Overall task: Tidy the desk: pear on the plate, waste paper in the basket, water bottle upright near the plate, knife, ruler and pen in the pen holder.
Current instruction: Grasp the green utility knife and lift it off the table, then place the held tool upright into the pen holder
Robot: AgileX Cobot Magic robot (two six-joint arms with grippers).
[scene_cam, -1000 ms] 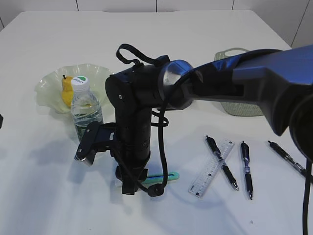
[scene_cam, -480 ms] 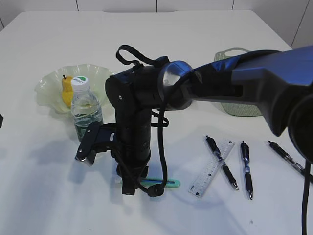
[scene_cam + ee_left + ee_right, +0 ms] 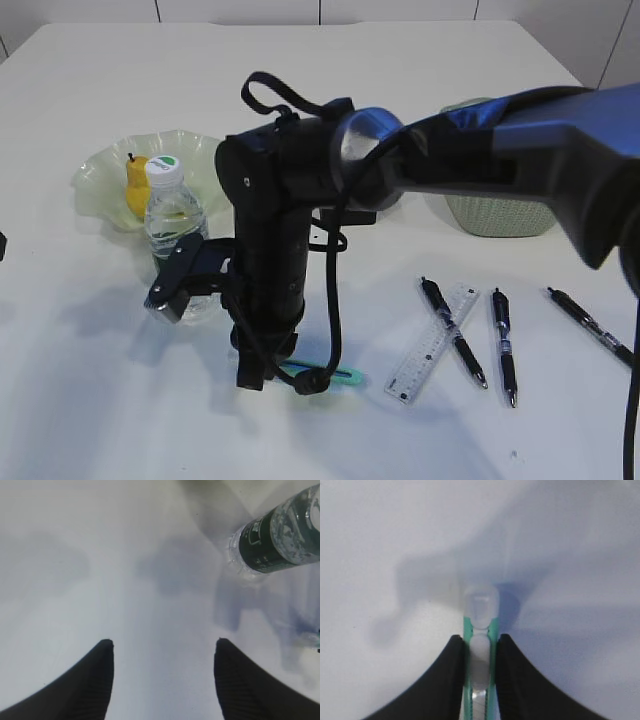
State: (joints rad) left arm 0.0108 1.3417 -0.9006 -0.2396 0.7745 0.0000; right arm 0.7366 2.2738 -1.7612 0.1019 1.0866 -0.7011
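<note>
The right arm (image 3: 300, 200) rose and swung slightly left, baring more of the basket (image 3: 500, 212) behind it. The right hand (image 3: 480, 645) clamped on the knife (image 3: 480, 630) and lifted its held end off the surface (image 3: 120, 400), so the knife tilted and less green showed beside the arm.

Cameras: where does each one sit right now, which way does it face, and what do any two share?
Exterior view: raised at the desk's near edge, slanting down; the right arm fills the middle.
Left wrist view: looks down at bare desk and the water bottle; left gripper open.
Right wrist view: looks down; right gripper shut on the green knife.
Shared: exterior and left wrist both show the bottle.
</note>
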